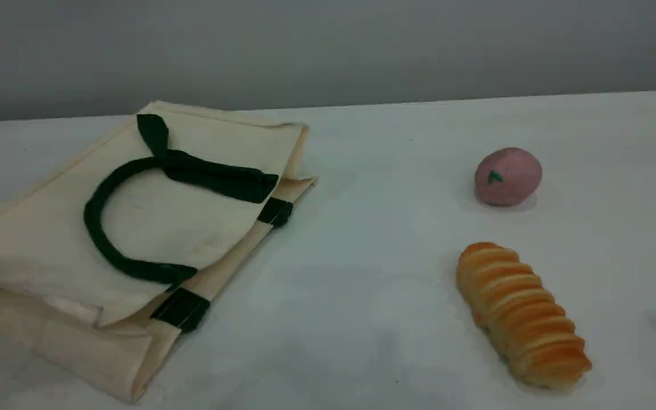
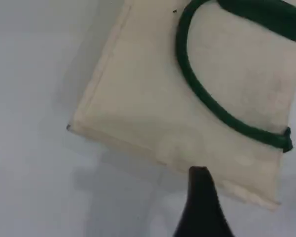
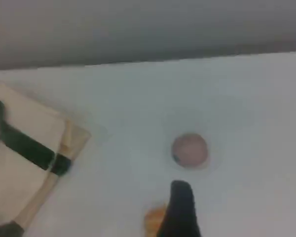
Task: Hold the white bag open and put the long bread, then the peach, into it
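Note:
The white bag (image 1: 37,239) lies flat on the left of the table, its dark green handle (image 1: 90,219) looped on top and its rim toward the middle. At the right rests the pink peach (image 1: 508,176), and nearer the front the ridged golden long bread (image 1: 524,316). Neither arm shows in the scene view. My left gripper's dark fingertip (image 2: 201,197) hovers above the bag (image 2: 148,98) near one edge, holding nothing. My right gripper's fingertip (image 3: 180,210) hangs over the table, with the peach (image 3: 189,150) beyond it and a sliver of bread (image 3: 154,219) beside it.
A white cloth covers the table (image 1: 362,285), and a grey wall (image 1: 328,45) stands behind its far edge. A wide bare stretch of cloth separates the bag from the two food items.

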